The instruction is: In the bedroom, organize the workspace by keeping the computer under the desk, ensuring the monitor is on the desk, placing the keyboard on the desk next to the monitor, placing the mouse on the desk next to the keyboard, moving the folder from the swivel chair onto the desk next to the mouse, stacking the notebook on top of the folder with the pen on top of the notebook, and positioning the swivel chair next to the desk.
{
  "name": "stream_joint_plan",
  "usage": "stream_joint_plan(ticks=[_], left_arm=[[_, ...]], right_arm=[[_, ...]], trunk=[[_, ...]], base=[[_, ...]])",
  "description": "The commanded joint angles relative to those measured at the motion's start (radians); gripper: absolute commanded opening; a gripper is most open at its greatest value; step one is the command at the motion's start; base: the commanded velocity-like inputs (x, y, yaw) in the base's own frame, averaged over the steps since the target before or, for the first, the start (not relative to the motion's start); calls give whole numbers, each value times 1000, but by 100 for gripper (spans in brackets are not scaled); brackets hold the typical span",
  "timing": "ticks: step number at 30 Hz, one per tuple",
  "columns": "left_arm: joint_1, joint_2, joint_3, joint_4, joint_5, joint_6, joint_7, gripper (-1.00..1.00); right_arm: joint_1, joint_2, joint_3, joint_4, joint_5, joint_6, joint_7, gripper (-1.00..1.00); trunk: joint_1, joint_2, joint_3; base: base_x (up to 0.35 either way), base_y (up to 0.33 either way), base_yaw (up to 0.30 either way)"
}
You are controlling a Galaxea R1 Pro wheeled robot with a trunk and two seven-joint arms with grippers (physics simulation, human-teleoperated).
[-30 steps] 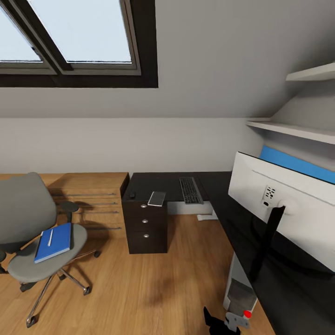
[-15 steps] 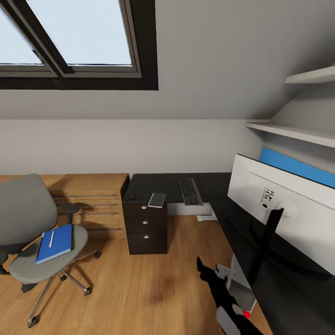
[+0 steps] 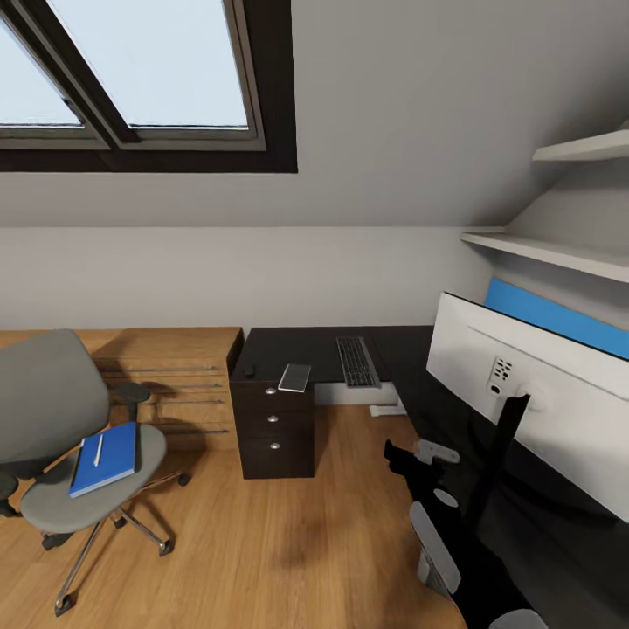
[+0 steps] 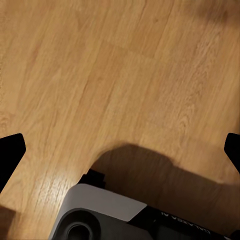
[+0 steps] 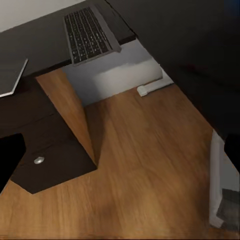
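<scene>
The swivel chair [image 3: 48, 411] stands at the left with the blue folder [image 3: 106, 459] on its seat and the white pen [image 3: 98, 450] lying on the folder. On the black desk [image 3: 288, 345] lie the keyboard [image 3: 356, 360] [image 5: 90, 35], the notebook [image 3: 294, 376] [image 5: 10, 77] and the small mouse [image 3: 250, 370]. The monitor [image 3: 542, 406] stands on the desk's near wing, white back towards me. The computer [image 5: 222, 195] sits on the floor under the desk. My right gripper [image 3: 400, 456] [image 5: 120, 152] hangs open beside the desk edge. My left gripper [image 4: 120, 152] is open over bare floor.
A light wooden dresser [image 3: 175, 371] stands against the wall between chair and desk. The dark drawer unit [image 3: 275, 428] carries the desk's far end. White shelves [image 3: 559, 249] and a blue panel [image 3: 559, 319] are at the right. A skylight [image 3: 131, 79] sits above. My base [image 4: 100, 217] is below the left gripper.
My right arm has risen from the bottom edge and now reaches forward along the desk, covering the computer in the head view. The view has shifted slightly.
</scene>
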Motion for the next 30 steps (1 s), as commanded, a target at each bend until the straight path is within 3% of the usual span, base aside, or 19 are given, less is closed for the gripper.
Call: stream_joint_plan(ticks=[1,5,9,10,11,14,15,18,20,21,22,26,30], left_arm=[[-1,0,-9,0,9,-4,6,100],[-1,-1,-10,0,7,-4,6,100],[-1,-1,-11,0,7,-4,6,100],[-1,0,-12,0,7,-4,6,100],[-1,1,-13,0,6,-4,6,100],[-1,1,-13,0,7,-4,6,100],[-1,1,-13,0,7,-4,6,100],[-1,1,-13,0,6,-4,6,100],[-1,1,-13,0,6,-4,6,100],[-1,1,-13,0,7,-4,6,100],[-1,1,-13,0,7,-4,6,100],[-1,1,-13,0,6,-4,6,100],[-1,1,-13,0,7,-4,6,100]], right_arm=[[-1,-22,-22,-19,-1,45,-19,100],[-1,-69,-85,-37,-3,93,-27,100],[0,-100,-124,-37,-10,106,-18,100],[0,-112,-141,-29,-12,107,-15,100],[1,-130,-181,-2,-13,92,-13,100],[1,-134,-218,19,-13,76,-12,100],[1,-137,-247,43,-12,63,-10,100],[1,-142,-266,69,-9,51,-8,100],[1,-158,-274,100,-7,27,-8,100],[0,-185,-276,144,-6,-13,-7,100],[-1,-195,-276,165,-5,-29,-7,100],[-3,-215,-277,207,-5,-54,-8,100],[-10,-254,-278,274,-7,-91,-8,100]], trunk=[[-4,6,2],[-19,34,14],[-34,62,27],[-38,69,30],[-42,76,33],[-54,97,42],[-57,104,45],[-69,125,55],[-77,139,61],[-80,146,64],[-84,153,67],[-96,174,77],[-96,174,77]], base=[[0,0,0],[0,0,0],[0,0,0],[0,0,0],[0,0,0],[0,0,0],[0,0,0],[0,0,0],[0,0,0],[0,0,0],[0,0,0],[0,0,0],[0,0,0]])
